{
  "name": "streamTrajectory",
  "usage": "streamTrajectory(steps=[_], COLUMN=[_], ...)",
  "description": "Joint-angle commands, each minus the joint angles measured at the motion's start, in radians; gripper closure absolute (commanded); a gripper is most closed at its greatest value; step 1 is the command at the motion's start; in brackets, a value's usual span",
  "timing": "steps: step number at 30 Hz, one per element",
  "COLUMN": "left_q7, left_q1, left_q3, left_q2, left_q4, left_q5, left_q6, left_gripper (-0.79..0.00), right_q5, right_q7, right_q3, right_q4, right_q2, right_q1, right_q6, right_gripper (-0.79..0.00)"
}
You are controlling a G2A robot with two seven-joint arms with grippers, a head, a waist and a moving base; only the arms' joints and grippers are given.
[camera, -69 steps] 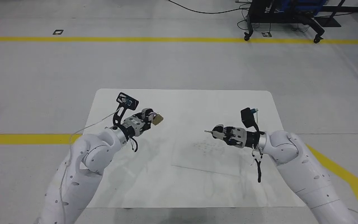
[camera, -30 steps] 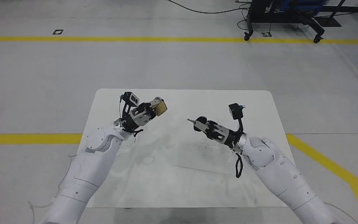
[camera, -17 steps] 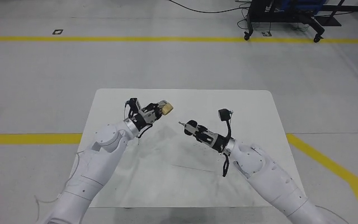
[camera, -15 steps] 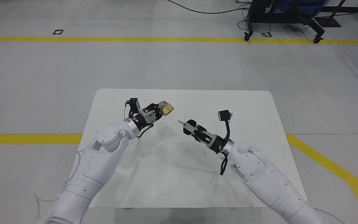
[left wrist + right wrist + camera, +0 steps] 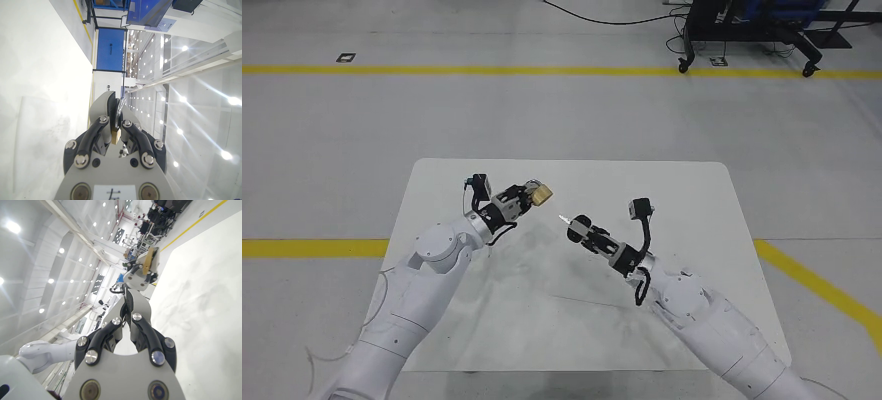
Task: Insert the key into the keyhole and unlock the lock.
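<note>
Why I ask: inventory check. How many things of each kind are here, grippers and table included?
Brass padlock: 1
Key: 1
Grippers: 2 (left gripper, right gripper)
Table: 1
Total: 5

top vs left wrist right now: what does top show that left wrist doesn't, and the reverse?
Top adds: the key in the right gripper, its tip aimed at the lock, with a gap between them. Left wrist adds: a close look at the fingers shut on the lock, its silver shackle between them. Both: the lock held in the left gripper, and the white table.
</note>
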Motion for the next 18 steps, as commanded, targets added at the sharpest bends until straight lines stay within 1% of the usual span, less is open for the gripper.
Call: streamTrajectory(steps=[1, 2, 4, 6, 12, 18], left_q7=[0.012, 0.013, 0.015, 0.014, 0.010, 0.008], left_q1=[-0.001, 0.000, -0.003, -0.005, -0.012, -0.008], left_q3=[0.004, 0.005, 0.008, 0.009, 0.008, 0.005], left_q2=[-0.002, -0.003, -0.005, -0.008, -0.014, -0.018], left_q4=[-0.003, -0.004, -0.003, 0.000, 0.009, 0.008], left_q5=[0.026, 0.025, 0.039, 0.040, 0.051, 0.062], left_q6=[-0.006, -0.007, -0.012, -0.013, -0.027, -0.030], left_gripper=[0.000, 0.000, 0.000, 0.000, 0.000, 0.000], right_q5=[-0.009, -0.037, -0.040, -0.041, -0.070, -0.108], right_q7=[-0.044, -0.068, -0.099, -0.105, -0.152, -0.240], right_q3=[-0.017, -0.031, -0.052, -0.070, -0.083, -0.082], right_q4=[0.015, 0.015, 0.020, 0.027, 0.041, 0.035], right_q2=[-0.011, -0.018, -0.031, -0.042, -0.064, -0.084], right_q1=[0.013, 0.019, 0.026, 0.036, 0.052, 0.053], right_q6=[0.051, 0.072, 0.088, 0.097, 0.099, 0.133], right_gripper=[0.000, 0.000, 0.000, 0.000, 0.000, 0.000])
